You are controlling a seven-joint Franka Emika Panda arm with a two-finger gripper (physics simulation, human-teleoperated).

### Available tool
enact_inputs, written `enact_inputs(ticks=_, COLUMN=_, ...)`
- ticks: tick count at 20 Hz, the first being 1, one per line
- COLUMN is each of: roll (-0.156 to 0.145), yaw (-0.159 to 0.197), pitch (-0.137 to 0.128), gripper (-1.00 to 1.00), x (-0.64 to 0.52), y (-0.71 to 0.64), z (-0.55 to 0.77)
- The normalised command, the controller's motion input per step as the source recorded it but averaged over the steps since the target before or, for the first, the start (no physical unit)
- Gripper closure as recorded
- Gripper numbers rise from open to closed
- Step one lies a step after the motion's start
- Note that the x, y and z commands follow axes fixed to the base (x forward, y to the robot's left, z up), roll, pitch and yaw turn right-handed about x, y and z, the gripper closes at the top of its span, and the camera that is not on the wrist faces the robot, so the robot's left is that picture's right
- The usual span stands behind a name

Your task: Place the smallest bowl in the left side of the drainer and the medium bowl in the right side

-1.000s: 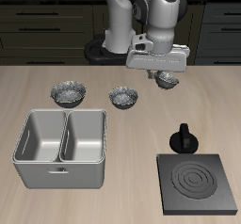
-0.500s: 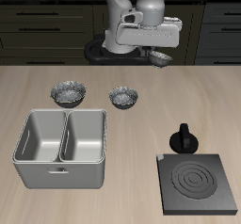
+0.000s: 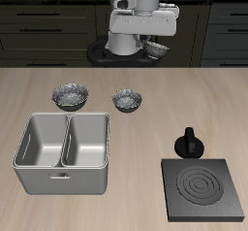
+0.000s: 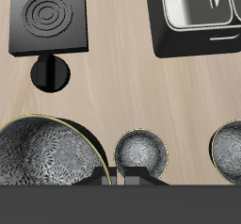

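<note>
Presently pincer [image 3: 152, 41] clamped on smallest bowl [image 3: 157, 50], high over tabletop's rear. Drainer [image 3: 62, 172] sits well apart, twd front edge, diagonally past medium bowl [image 3: 127, 100].

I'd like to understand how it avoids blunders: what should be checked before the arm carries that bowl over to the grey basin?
1. Gripper shut on the smallest shiny dark-grey mottled bowl: ok.
2. Bowl hangs well above the wooden table: ok.
3. Light-grey metal two-compartment drainer, both compartments empty: ok.
4. Medium mottled bowl on the table, apart from the drainer: ok.
5. Firmness of the pinch on the rim: cannot tell.
</note>
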Motion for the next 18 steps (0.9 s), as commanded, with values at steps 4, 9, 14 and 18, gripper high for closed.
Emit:
enact_inputs(ticks=4, roll=0.127, yaw=-0.045, pitch=0.042, gripper=1.00, x=0.14, y=-0.09, z=0.08)
enact_inputs(ticks=9, roll=-0.019, yaw=0.002, pitch=-0.046, gripper=1.00, x=0.21, y=-0.37, z=0.36)
enact_inputs(ticks=14, roll=-0.021, yaw=-0.020, pitch=0.018, gripper=1.00, x=0.28, y=-0.39, z=0.34)
enact_inputs(ticks=18, roll=0.008, yaw=-0.013, pitch=-0.010, gripper=1.00, x=0.22, y=-0.23, z=0.21)
